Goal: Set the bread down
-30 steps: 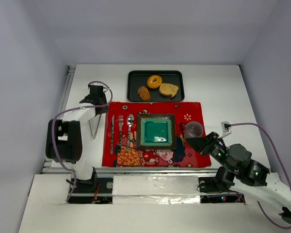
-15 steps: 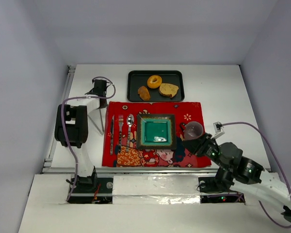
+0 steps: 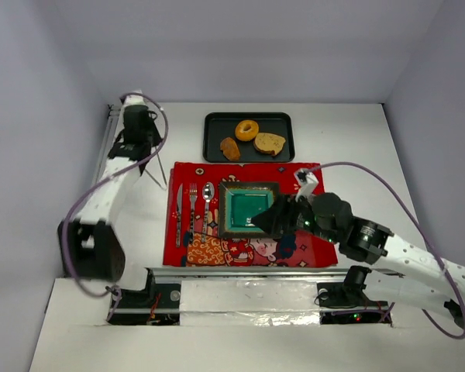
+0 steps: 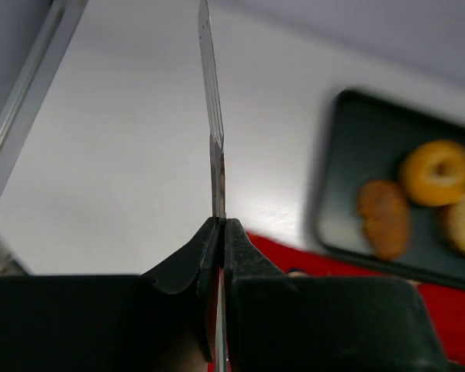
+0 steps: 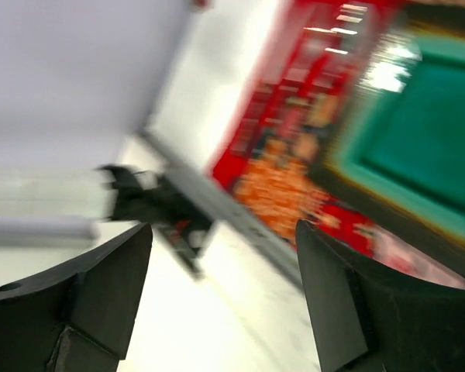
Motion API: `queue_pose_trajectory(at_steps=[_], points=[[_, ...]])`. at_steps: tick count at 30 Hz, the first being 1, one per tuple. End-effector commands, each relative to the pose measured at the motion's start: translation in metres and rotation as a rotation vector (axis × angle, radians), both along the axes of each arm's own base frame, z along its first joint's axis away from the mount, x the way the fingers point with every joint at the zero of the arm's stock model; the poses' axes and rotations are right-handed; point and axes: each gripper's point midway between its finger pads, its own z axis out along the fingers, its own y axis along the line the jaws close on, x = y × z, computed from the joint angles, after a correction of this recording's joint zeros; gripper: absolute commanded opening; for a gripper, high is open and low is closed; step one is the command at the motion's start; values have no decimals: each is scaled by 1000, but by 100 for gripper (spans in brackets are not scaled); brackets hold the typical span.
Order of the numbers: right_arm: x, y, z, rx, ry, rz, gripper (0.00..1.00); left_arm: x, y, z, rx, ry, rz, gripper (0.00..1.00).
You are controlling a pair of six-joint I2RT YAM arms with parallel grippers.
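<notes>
- The bread sits on the far side of the green plate (image 3: pixel 244 211): a ring doughnut (image 3: pixel 246 129), a brown roll (image 3: pixel 230 148) and a toast slice (image 3: pixel 270 143). None of it has been lifted.
- All three pieces lie close together inside a black tray (image 3: pixel 214 122), just beyond the plate. The tray looks like a serving spot from which they are to be carried.
- The plate itself is bare and lies in the middle of a red placemat (image 3: pixel 217 248). I judge it the likely destination for the bread.
- Left of the plate, on the mat, a knife (image 3: pixel 178 203), a fork (image 3: pixel 192 203) and a spoon (image 3: pixel 207 194) lie side by side, as in a table setting.
- The left gripper (image 4: pixel 220 225) is up and to the left of the plate, off the mat, with its jaws pressed tight on a thin metal tool (image 4: pixel 211 116). The tool is seen edge-on, so I cannot tell what kind it is. It may be meant for picking up the bread without fingers touching it.
- From that wrist view the tray and bread lie to the tool's right, so the arm would need to swing toward them.
- The right gripper (image 5: pixel 222 232) hangs over the plate's right edge with its fingers (image 5: pixel 101 287) spread wide and nothing between them. Its view is blurred.
</notes>
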Motion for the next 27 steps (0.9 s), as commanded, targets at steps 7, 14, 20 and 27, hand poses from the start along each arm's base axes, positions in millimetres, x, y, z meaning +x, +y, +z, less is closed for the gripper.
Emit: queue_pose_trajectory(at_steps=[7,14,20,27], points=[[-20,71,136,383,-276,335,0,-93,-102,160,-472,-453,-498,0],[8,103,144,409,-364,301,0,-173,-143,194,-792,-589,-780,0],[30,121,130,391,-353,264,81,-218,-153,216,-877,-686,-947,0],[14,149,107,387,-304,433,100,-254,-159,222,-928,-740,-1102,0]])
